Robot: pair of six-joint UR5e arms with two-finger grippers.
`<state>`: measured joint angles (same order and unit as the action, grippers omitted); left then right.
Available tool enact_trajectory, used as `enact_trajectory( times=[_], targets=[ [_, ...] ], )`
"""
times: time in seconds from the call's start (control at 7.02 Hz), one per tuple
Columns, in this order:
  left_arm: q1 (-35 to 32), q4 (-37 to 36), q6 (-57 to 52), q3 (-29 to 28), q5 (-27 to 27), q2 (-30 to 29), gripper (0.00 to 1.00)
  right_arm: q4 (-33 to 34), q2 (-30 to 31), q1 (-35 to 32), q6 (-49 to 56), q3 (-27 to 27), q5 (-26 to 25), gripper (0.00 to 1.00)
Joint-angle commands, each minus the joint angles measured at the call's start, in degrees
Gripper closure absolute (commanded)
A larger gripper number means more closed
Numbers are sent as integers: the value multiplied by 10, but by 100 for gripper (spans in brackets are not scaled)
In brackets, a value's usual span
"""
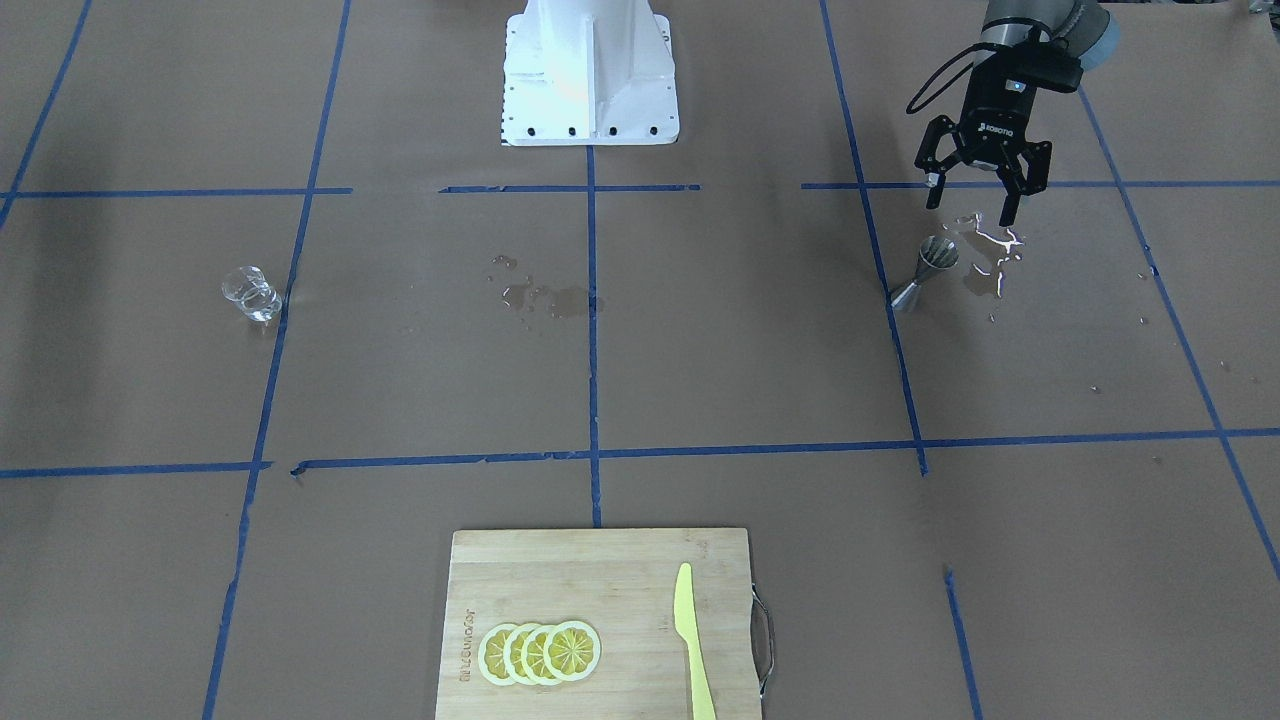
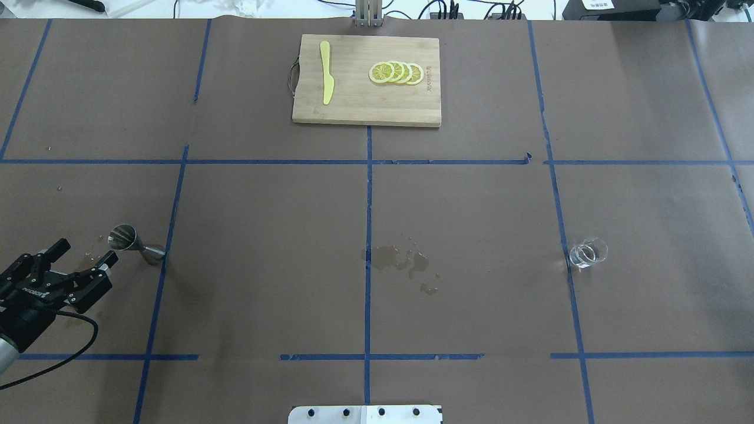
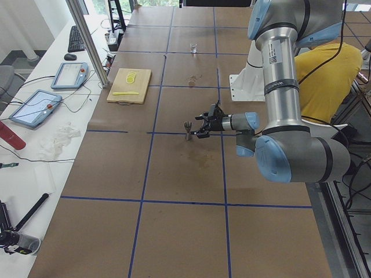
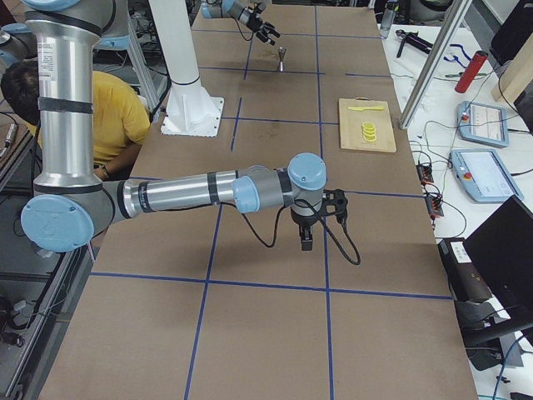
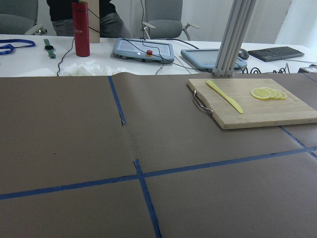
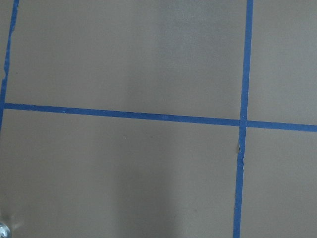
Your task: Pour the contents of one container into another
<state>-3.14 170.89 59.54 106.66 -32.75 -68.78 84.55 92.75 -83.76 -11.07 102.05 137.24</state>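
Observation:
The clear glass cup (image 1: 250, 295) (image 2: 588, 253) stands alone on the robot's right side of the brown table, small and far in the exterior left view (image 3: 194, 48). The steel jigger (image 1: 925, 272) (image 2: 135, 242) (image 3: 187, 130) stands upright on the robot's left side. My left gripper (image 1: 970, 205) (image 2: 87, 250) is open and empty, held low just short of the jigger on the robot's side. My right gripper (image 4: 306, 237) shows only in the exterior right view, pointing down over bare table; it is open.
A wet spill (image 1: 990, 255) glistens beside the jigger, and another damp patch (image 2: 400, 262) marks the table's middle. A wooden cutting board (image 2: 353, 112) with a yellow knife (image 2: 326, 73) and lemon slices (image 2: 396, 72) lies at the far edge. A person in yellow (image 3: 324, 75) sits behind the robot.

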Motion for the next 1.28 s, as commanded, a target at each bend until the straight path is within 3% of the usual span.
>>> enact_trajectory(
  times=[0.0,0.14,1.14],
  targets=[
    [8,0,-4,-35,31,-35,1,1,1,0,1,-1,0,0],
    [8,0,-5,-69,35,-58,2,1,0,0,1,-2,0,0],
    [7,0,-7,-145,47,-147,1,1,0,0,2,-4,0,0]
  ],
)
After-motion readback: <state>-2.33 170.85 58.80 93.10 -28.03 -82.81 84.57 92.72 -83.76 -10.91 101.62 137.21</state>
